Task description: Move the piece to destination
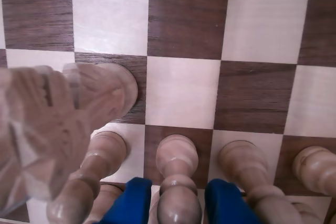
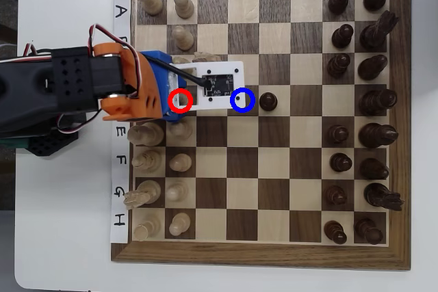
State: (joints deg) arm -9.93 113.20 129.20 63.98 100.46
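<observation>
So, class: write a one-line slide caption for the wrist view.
Blue tool open astride a pale pawn in the pawn row.

open squares ahead of pale pawn (image 1: 177, 156), knight (image 1: 47, 124) crowding left, dark pawn (image 2: 268, 101) just beyond blue ring (image 2: 242, 100)

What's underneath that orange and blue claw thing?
In the wrist view a pale pawn stands between the blue fingers of the claw. From overhead the arm covers that square around the red ring.

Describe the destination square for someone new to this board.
In the overhead view, find the chessboard and go down column 4. The destination square is the dark one with the blue ring, immediately left of the lone dark pawn.
</observation>
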